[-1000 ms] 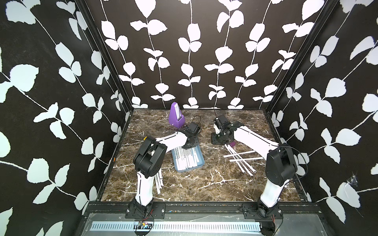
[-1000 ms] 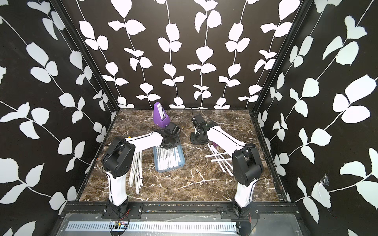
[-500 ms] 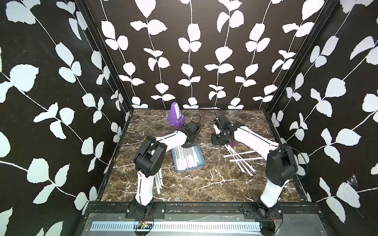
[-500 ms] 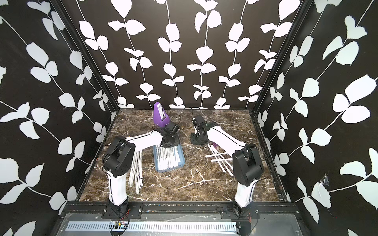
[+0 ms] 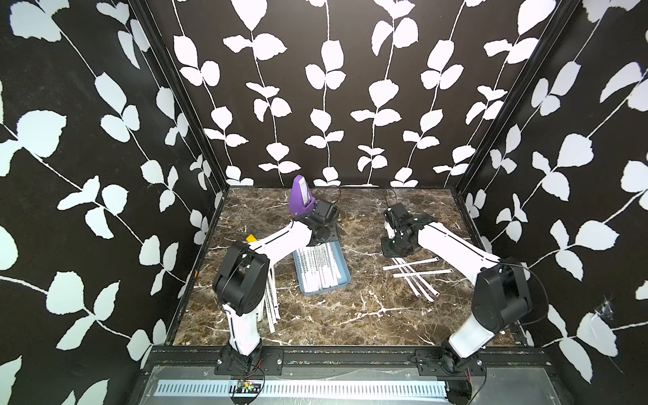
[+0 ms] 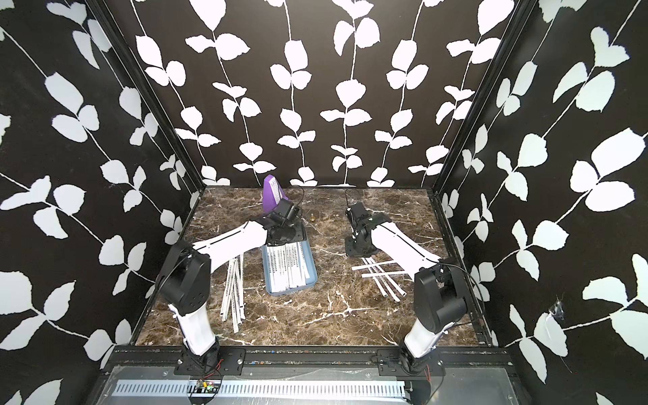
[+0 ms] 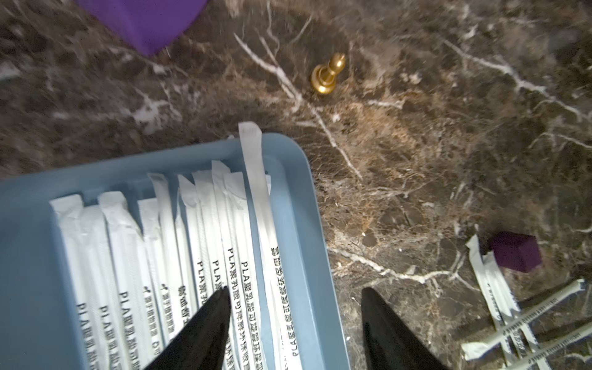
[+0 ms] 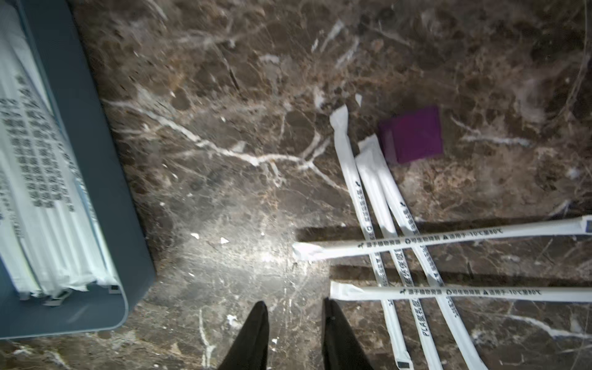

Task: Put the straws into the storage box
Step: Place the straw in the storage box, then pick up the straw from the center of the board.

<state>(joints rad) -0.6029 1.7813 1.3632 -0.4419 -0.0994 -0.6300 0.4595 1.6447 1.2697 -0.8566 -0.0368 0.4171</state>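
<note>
The light blue storage box (image 5: 343, 277) (image 6: 313, 277) sits left of centre and holds several white paper-wrapped straws (image 7: 205, 230). One straw (image 7: 256, 179) lies along the box's side wall (image 7: 307, 224), its tip poking over the far rim. My left gripper (image 7: 294, 291) is open above that far corner, one finger over the straws, the other over the marble, and it holds nothing. More straws (image 5: 413, 277) (image 8: 368, 198) lie crossed on the table at the right. My right gripper (image 8: 295, 302) is open a little above bare marble beside them, and it is empty. Another bunch of straws (image 6: 233, 294) lies under the left arm.
A purple metronome (image 5: 301, 196) stands at the back, just behind the left wrist. A small gold pawn-shaped piece (image 7: 328, 75) stands beyond the box. A small purple cube (image 8: 413, 134) rests against the right-hand straws. The box wall (image 8: 96, 160) is near the right gripper.
My left gripper has opened over the box's far end, and its wrist has shifted slightly toward the back wall. The right arm has moved to the right.
</note>
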